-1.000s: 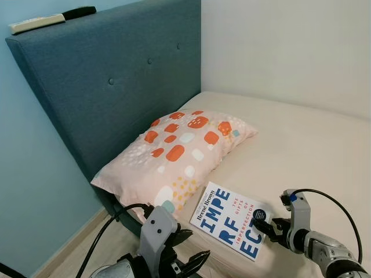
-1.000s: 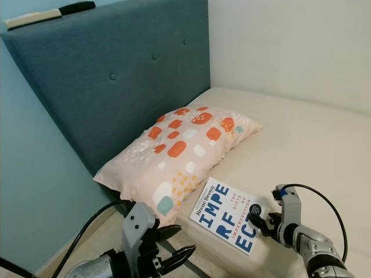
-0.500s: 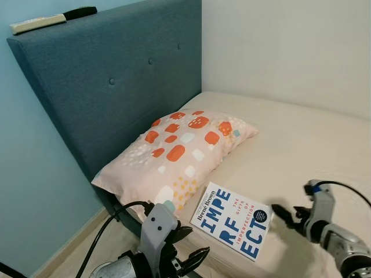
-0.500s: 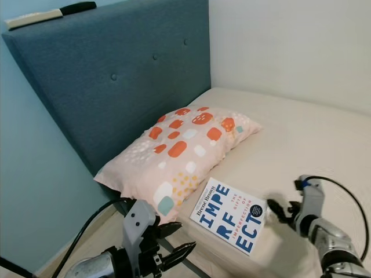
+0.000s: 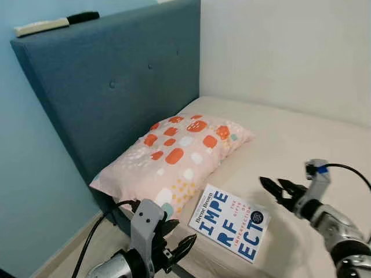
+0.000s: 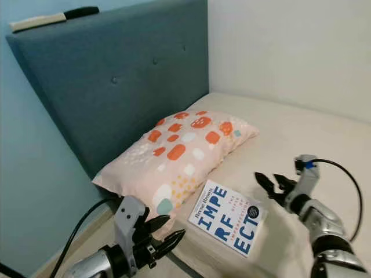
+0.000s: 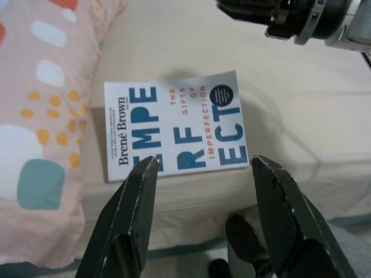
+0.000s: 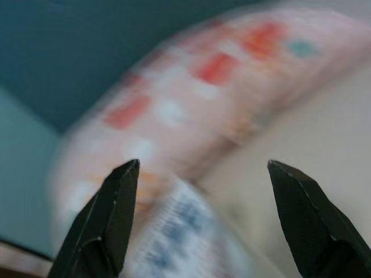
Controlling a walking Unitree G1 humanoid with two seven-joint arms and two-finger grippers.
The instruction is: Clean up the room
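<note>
**bedbot_fan:** So why is the book (image 5: 229, 222) parked right at the mattress edge? It lies flat, cover up, just beside the low corner of the spotted pillow (image 5: 174, 157), nearer the camera than the pillow.

**tidy_tom:** Probably because that spot is within reach of both arms. The left gripper (image 5: 174, 249) hangs below the bed (image 5: 301, 139) edge, nearer than the book, fingers spread wide with nothing in them. Its wrist cam looks straight down on the cover.

**bedbot_fan:** And the right one?

**tidy_tom:** The right gripper (image 6: 271, 185) floats above the sheet just past the book's far corner, fingers wide apart, empty too. Beyond the book there's the pillow, then the blue headboard (image 5: 116, 87) with a brush (image 5: 40, 26) on top.
</note>
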